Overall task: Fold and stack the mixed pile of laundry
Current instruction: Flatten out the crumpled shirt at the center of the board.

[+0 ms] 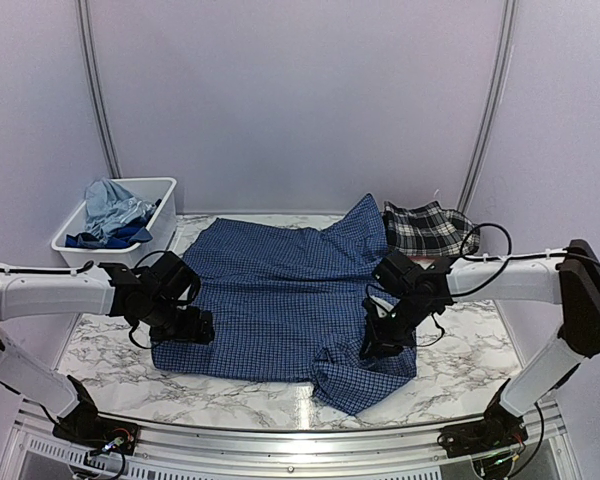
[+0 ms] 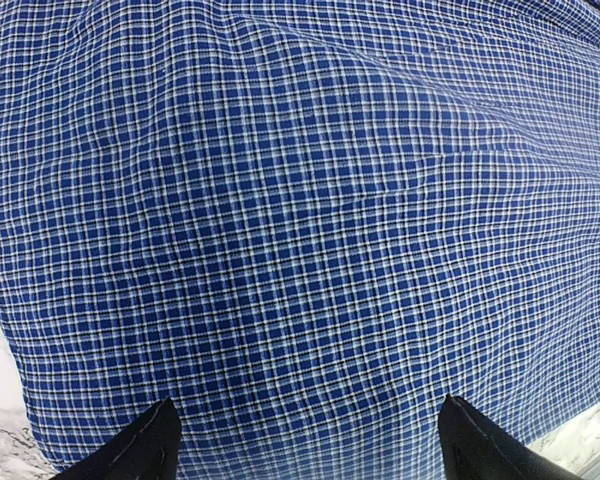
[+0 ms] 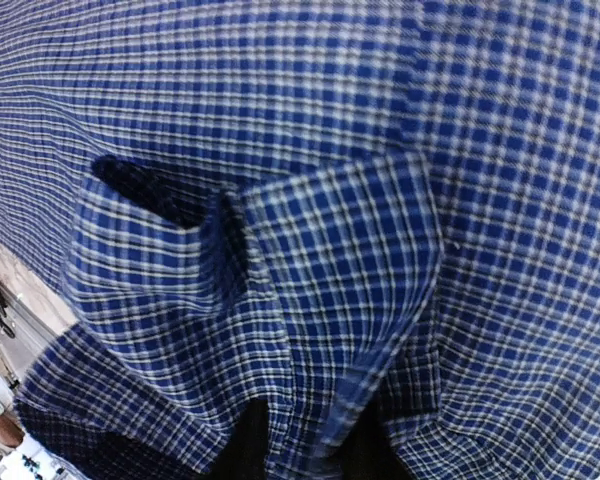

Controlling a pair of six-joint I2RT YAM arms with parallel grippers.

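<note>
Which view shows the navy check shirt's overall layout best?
Top external: the whole navy check shirt is seen spread out, edges included. Left wrist shows only a flat patch of fabric; right wrist only a bunched fold.

Left arm [image 1: 50, 285] reaches in from the left, forearm near level, wrist bent down. Left claw [image 1: 187, 326] low, jaws wide apart; 2 fingertips [image 2: 145, 450] show at the wrist view's lower edge. Right arm [image 1: 510, 272] reaches in from the right, wrist angled down and inward. Right claw [image 1: 377, 345]: 2 fingers [image 3: 242, 450] close together, largely covered; grip undetermined.
</note>
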